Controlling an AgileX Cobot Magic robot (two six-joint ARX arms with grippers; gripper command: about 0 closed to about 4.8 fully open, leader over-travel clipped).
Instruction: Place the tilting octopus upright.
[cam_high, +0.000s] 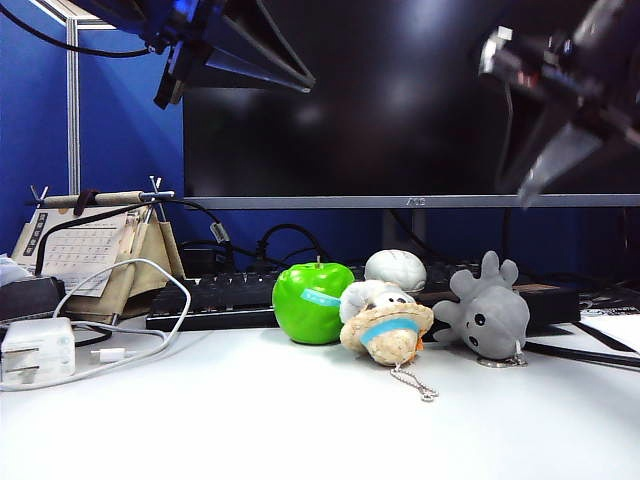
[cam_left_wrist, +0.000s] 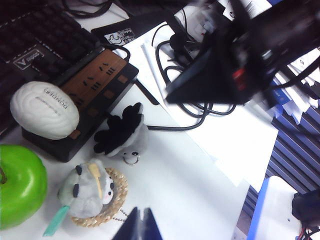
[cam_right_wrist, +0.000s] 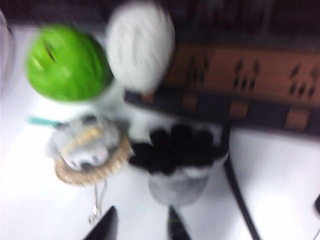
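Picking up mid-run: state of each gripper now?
Left gripper: raised, closed, empty.
Right gripper: open, empty, above the octopus.

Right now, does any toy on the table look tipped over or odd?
Yes. The grey plush octopus, right of the straw-hat plush, lies tipped with its legs up. The right gripper and left gripper hang above, touching nothing.

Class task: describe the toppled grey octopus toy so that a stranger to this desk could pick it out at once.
Find the black monitor; on the white table below it runs a row of small things. The grey plush octopus is at its right end, tipped over, legs up, keyring at its head. Unlike the green apple and straw-hatted beige plush beside it, it is grey with black under its legs.
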